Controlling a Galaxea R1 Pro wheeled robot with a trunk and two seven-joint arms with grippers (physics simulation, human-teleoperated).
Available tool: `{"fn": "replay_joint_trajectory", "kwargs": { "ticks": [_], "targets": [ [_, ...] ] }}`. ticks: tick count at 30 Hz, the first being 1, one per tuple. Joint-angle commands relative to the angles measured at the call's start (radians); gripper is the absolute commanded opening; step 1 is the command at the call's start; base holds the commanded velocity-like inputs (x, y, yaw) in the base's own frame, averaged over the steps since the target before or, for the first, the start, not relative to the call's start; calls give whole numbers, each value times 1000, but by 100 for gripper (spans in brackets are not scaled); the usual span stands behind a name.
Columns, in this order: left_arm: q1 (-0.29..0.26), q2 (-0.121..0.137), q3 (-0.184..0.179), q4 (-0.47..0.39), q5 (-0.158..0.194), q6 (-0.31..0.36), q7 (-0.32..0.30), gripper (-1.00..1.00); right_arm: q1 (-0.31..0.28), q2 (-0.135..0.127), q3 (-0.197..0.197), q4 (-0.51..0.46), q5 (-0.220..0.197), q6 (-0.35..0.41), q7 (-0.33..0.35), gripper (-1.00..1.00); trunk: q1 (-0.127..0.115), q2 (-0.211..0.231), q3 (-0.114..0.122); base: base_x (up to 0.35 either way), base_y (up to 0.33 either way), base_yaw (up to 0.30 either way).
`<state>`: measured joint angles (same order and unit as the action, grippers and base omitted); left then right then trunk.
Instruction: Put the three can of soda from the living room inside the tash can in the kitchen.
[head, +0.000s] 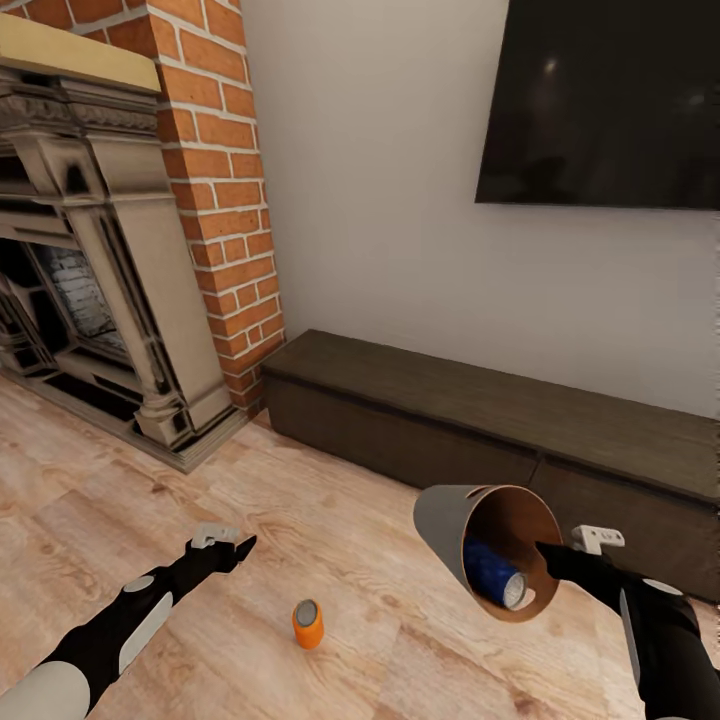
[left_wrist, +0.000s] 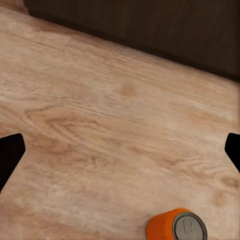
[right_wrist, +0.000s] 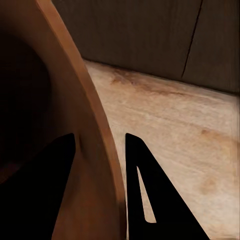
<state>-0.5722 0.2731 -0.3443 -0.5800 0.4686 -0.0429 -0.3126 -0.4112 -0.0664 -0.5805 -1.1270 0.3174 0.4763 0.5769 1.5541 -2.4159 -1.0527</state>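
Observation:
An orange can of soda (head: 308, 623) stands upright on the wood floor; the left wrist view catches it (left_wrist: 176, 226) near the picture's edge. My left gripper (head: 240, 548) hovers open a little to the left of and beyond it, with nothing between the fingers (left_wrist: 10, 156). My right gripper (head: 548, 556) is shut on the rim of the tash can (head: 460, 535), which it holds tipped on its side above the floor, brown inside facing me. A dark blue can (head: 494, 575) lies inside the bin. In the right wrist view the bin's wall (right_wrist: 95, 150) sits between the fingers.
A long low dark wood cabinet (head: 480, 420) runs along the wall under a black TV (head: 600, 100). A red brick fireplace (head: 110, 250) stands at the left. Light wood floor (head: 150, 500) spreads in front of both.

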Motion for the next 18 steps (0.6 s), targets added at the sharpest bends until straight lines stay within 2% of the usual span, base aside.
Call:
{"fn": "replay_joint_trajectory", "kwargs": {
  "ticks": [1,6,12,15,16,18],
  "targets": [
    [0,0,0,0,0,0,-1,100,0,1,-1,-1,-18,-2,6,-100,0,0,0,166,159,-246],
    [0,-1,-1,0,-1,1,-6,100,1,3,-4,-1,-20,-55,6,-100,0,0,3,130,103,-248],
    [0,-3,-10,1,-2,5,-6,100,2,4,-4,0,-20,-64,5,-100,0,0,7,97,21,-247],
    [0,-5,-51,26,0,14,-3,100,2,4,-4,0,-20,-65,4,-100,0,0,9,219,48,-204],
    [-1,-9,-80,73,1,28,2,100,2,4,-4,0,-20,-65,3,-100,0,0,9,138,31,-88],
    [-1,-31,-98,117,2,52,4,100,2,5,-4,1,-20,-65,2,-100,0,0,9,80,18,-50]
  ]
}}
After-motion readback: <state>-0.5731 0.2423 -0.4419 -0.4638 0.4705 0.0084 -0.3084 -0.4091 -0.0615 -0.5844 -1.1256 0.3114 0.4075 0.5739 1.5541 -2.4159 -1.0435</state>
